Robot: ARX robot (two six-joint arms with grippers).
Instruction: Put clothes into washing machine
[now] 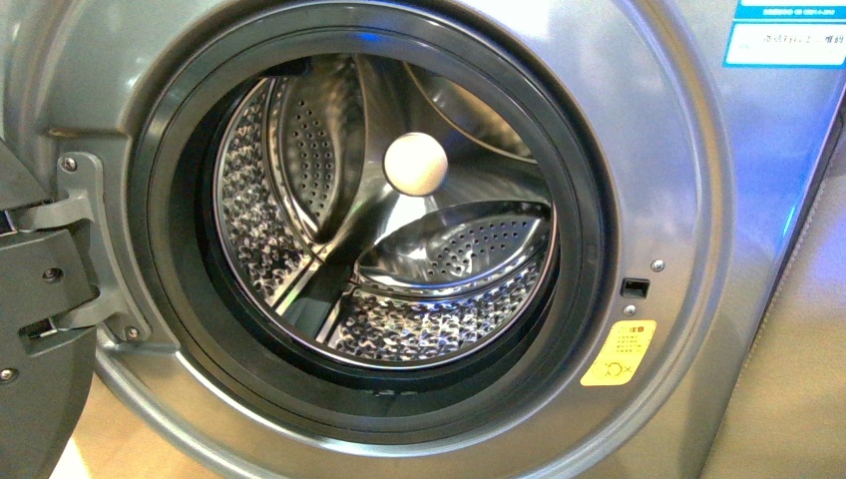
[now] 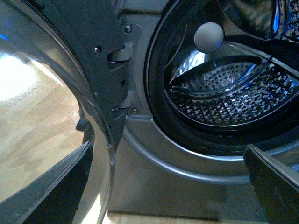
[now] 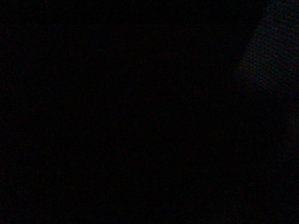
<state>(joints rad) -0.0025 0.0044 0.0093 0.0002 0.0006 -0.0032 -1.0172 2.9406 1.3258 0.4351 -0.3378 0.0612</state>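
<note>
The washing machine [image 1: 688, 200] stands with its door [image 1: 40, 329] swung open at 9 o'clock of the porthole [image 1: 589, 200]. A cream hub [image 1: 416, 164] sits near the centre of the drum [image 1: 439, 319]. The left gripper [image 2: 167, 145] hangs open, seemingly near the porthole's 7 o'clock rim. The right wrist view is dark, so the right gripper's state and the clothes' place cannot be told.

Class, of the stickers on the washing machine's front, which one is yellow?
The sticker low on the right of the washing machine, below the latch slot; the labels at its top right are blue and white.
</note>
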